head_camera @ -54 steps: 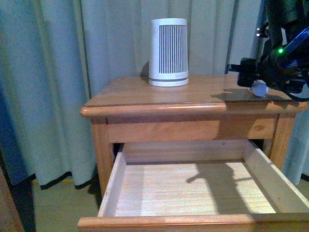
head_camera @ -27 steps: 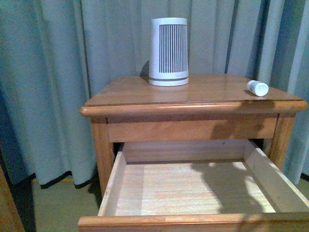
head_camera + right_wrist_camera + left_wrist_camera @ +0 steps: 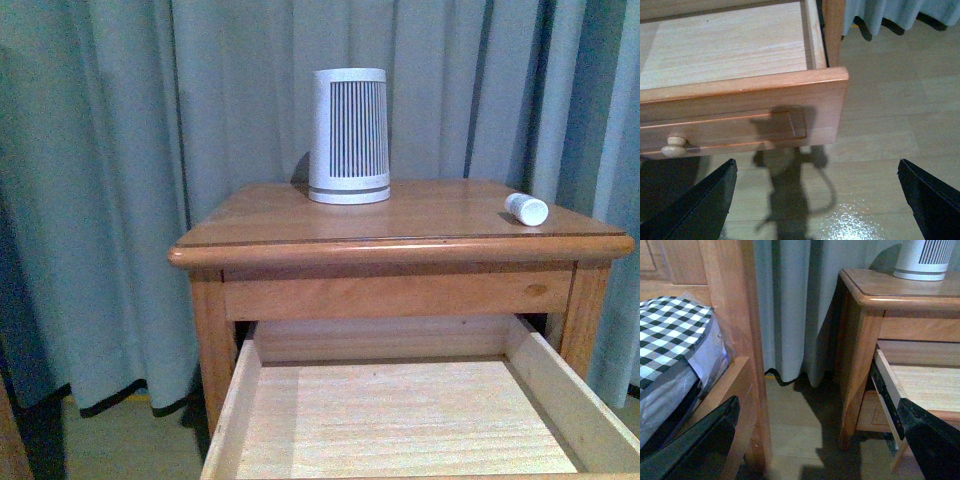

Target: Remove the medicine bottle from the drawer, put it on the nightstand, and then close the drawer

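Note:
The small white medicine bottle (image 3: pixel 526 209) lies on its side at the right end of the nightstand (image 3: pixel 260 210) top. Below it the upper drawer (image 3: pixel 400 415) stands pulled out, its pale wood inside bare. Neither arm shows in the front view. My right gripper (image 3: pixel 817 200) is open above the floor, in front of the drawer (image 3: pixel 745 117) front, right of its round knob (image 3: pixel 674 145). My left gripper (image 3: pixel 825 440) is open low over the floor, between a bed frame and the nightstand (image 3: pixel 860 315), holding nothing.
A large white ribbed appliance (image 3: pixel 349 135) stands at the back middle of the nightstand top. Grey-blue curtains (image 3: pixel 120 150) hang behind. A wooden bed post (image 3: pixel 735 340) and checked bedding (image 3: pixel 670 335) are beside the left gripper. Glossy wood floor (image 3: pixel 880 130) lies before the drawer.
The right arm, over the nightstand's right end by the bottle a second ago, has left the front view. The bottle stays on the top. The front camera's view has shifted slightly, showing everything lower.

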Controlling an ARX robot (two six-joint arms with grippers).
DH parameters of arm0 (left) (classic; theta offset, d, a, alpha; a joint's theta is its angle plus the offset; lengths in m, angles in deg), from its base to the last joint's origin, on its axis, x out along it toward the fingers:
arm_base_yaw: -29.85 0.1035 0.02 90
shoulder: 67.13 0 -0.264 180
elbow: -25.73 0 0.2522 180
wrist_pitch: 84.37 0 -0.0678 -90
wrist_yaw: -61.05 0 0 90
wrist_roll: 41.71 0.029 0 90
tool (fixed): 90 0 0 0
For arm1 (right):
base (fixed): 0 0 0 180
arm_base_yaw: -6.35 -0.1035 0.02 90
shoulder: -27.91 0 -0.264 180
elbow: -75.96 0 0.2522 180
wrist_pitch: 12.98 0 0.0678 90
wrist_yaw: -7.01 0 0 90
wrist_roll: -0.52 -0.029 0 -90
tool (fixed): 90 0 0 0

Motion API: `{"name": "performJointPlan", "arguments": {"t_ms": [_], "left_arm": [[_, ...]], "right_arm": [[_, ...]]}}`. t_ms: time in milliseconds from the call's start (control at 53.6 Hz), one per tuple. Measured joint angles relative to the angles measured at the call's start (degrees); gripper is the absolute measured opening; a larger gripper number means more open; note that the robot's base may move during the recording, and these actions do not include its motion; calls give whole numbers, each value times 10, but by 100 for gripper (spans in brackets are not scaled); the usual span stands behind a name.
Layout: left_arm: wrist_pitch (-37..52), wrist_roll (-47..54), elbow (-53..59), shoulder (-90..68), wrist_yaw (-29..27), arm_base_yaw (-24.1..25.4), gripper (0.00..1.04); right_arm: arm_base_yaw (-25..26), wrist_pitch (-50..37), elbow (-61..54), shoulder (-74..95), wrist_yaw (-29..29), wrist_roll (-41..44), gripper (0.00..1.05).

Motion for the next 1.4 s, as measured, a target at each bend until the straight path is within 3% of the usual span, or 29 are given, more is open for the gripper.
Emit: {"name": "performJointPlan", "arguments": {"t_ms": [243,485,915,1176,1400], "left_arm": [[0,0,0,0,0,0,98],[0,0,0,0,0,0,98],[0,0,0,0,0,0,98],[0,0,0,0,0,0,98],[0,0,0,0,0,0,98]], "right_arm": [[-33,-295,70,353,-3,11,98],[-43,-306,208,544,-35,13,98],[-5,-267,499,709,-71,121,98],[16,-291,494,725,-58,147,98],[9,-279,405,644,-36,104,98]]}}
